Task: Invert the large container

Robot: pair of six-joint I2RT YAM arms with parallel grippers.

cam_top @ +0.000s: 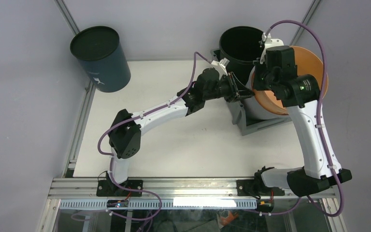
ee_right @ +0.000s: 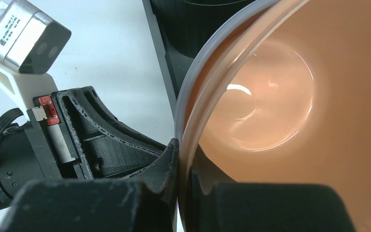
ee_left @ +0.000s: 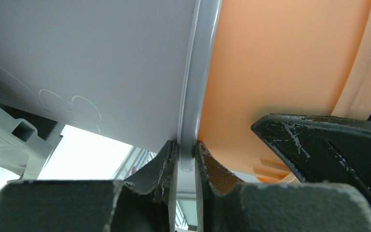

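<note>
Top external has the large container (cam_top: 245,126) sitting in the table's (cam_top: 174,145) far right corner, with bare tabletop to its left. Left gripper (ee_left: 187,151) is clamped on the pale grey bucket's (ee_left: 77,63) rim, and right gripper (ee_right: 183,151) on the nested orange bucket's (ee_right: 280,96) rim.

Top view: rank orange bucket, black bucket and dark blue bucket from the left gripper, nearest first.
1. Orange bucket, right at the left gripper.
2. Black bucket, just behind it.
3. Dark blue bucket, far back-left corner.

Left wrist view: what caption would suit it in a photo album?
The left gripper pinches the rim of the pale grey bucket, with the orange bucket nested inside it.
</note>
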